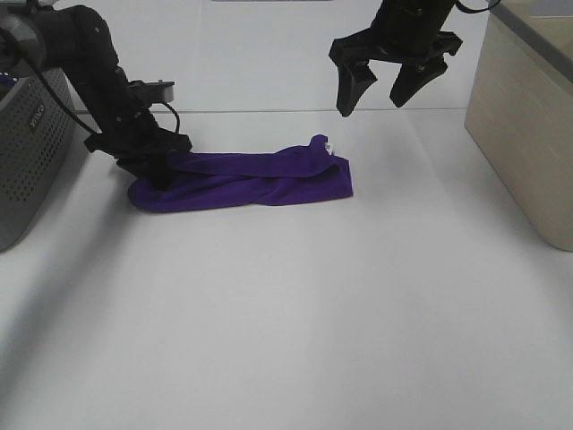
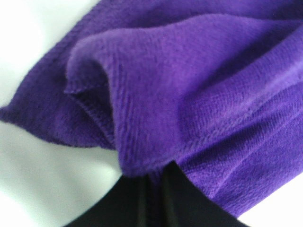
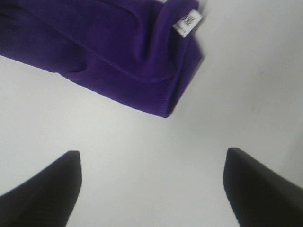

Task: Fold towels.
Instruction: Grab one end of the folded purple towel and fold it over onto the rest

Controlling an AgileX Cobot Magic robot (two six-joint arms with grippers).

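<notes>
Table: white and bare-topped, with its near edge out of frame.

Towel: deep purple. It lies on the table left of centre as a long, rumpled band running left to right, and the layers cannot be counted from the high view. A small white tag shows at its right end. In the right wrist view the tag carries print too small to read. That view also shows the towel with a stitched hem and a folded corner, its far part cut off by the frame.

Left gripper: down at the towel's left end and touching the cloth. In the left wrist view the towel fills nearly everything and is soft-focused. The two dark fingers sit pressed close with only a thin seam between them. The left gripper is closed onto a bunched fold. The tips themselves are buried under the cloth, so the depth of the bite is not visible.

Right gripper: raised above the table behind the towel's right end, clear of the cloth. Its jaws are spread wide and nothing is between them. In the wrist view the right gripper shows only as two dark fingertips at the frame edge, with bare table between.

Grey perforated bin: at the far left, partly cut off and partly behind the left arm.

Beige box: at the far right, cropped by the frame.
</notes>
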